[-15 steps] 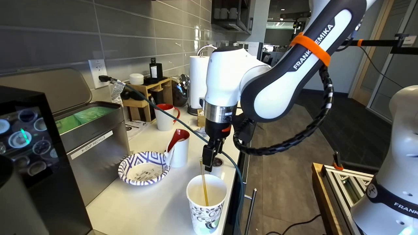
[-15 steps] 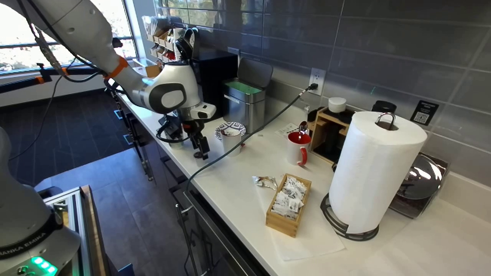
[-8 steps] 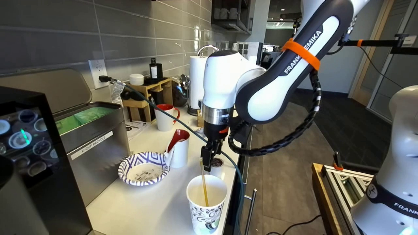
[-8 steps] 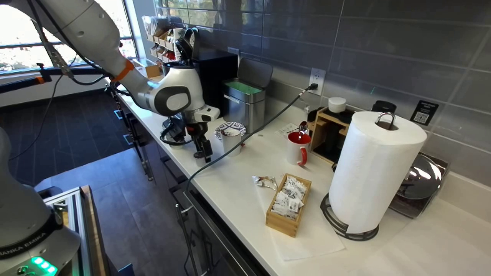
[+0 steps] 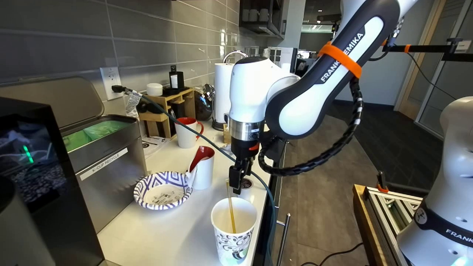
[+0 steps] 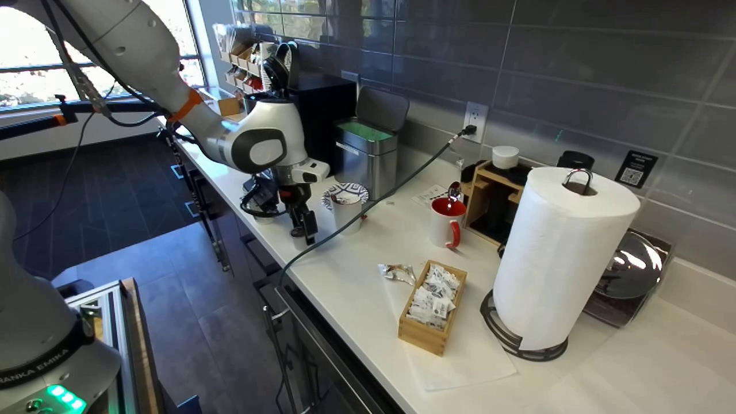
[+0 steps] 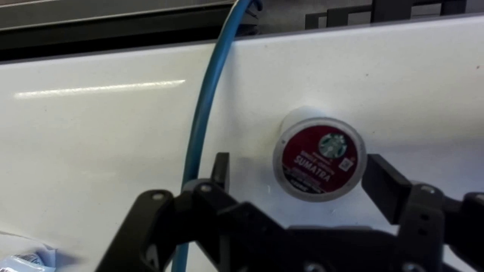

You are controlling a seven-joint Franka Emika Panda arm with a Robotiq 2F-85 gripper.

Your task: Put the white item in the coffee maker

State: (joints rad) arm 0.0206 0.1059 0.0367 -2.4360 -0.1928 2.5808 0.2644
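Since the pod [image 7: 319,160] is still standing on the tabletop [image 7: 113,139], I'd say nothing's really done yet. I'm taking it as the white item: white sides, dark red Sumatra top. The hand [image 7: 297,172] is spread wide with the pod between its jaws, nearer the 3 o'clock one; can't tell if they touch. I'd guess the current step is lining up the grab, so pinch, lift, carry and load are all left. The coffee maker [image 5: 55,190] is well apart, at 9 o'clock from the pod in an exterior view, and I can't see any slot open on it.

Containers in that view, counting from the pod: the cup [image 5: 236,244] between 6 and 7 o'clock has a stick [image 5: 231,216] in it. The bowl [image 5: 162,179] at 9 has print on its bottom, can't make out more. The bin [image 5: 111,173] between 9 and 10 is open with a green liner [image 5: 98,130], contents hidden. The red-handled mug [image 5: 184,139], between 10 and 11, is red inside too; can't tell if it holds anything. At 4 o'clock in an exterior view, the box [image 6: 422,339] is packed with white packets [image 6: 432,298].
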